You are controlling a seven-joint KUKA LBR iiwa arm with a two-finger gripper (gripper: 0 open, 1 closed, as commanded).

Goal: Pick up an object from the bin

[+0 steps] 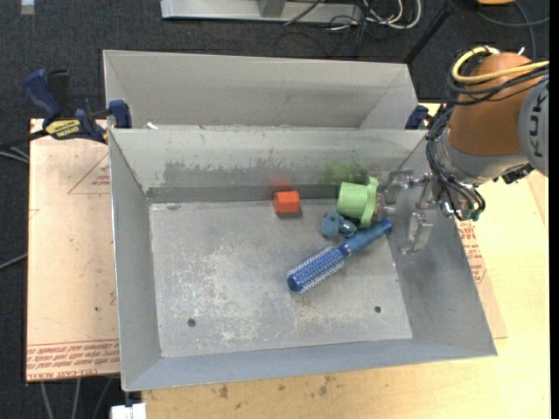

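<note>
The bin [262,312] is grey sheet metal with a flat, scuffed floor and four walls sloping outward and up to the rim. It sits on pale wooden boards, with cables lying beyond the far wall.

A blue hairbrush [336,258] lies slantwise on the floor, its bristle head nearer the front wall and its handle pointing toward the right wall. Just behind the handle a green cylinder [356,199] lies on its side. A small blue piece [334,225] sits between that cylinder and the brush, close against the handle. An orange-red block [286,202] stands apart, behind and left of the brush, at the foot of the far wall.

The pincer [409,218] hangs just to the right of the brush's handle tip, over the foot of the right-hand slope. The arm and its orange cover [489,116] are farther right and behind. I cannot tell whether the pincer is open or closed. The handle tip and the green cylinder are the things nearest it.

Left of the brush and in front of it the floor is bare all the way to the walls, broken only by two small dark spots. To the right of the brush the space is tight, because the slope begins just past the handle tip.
</note>
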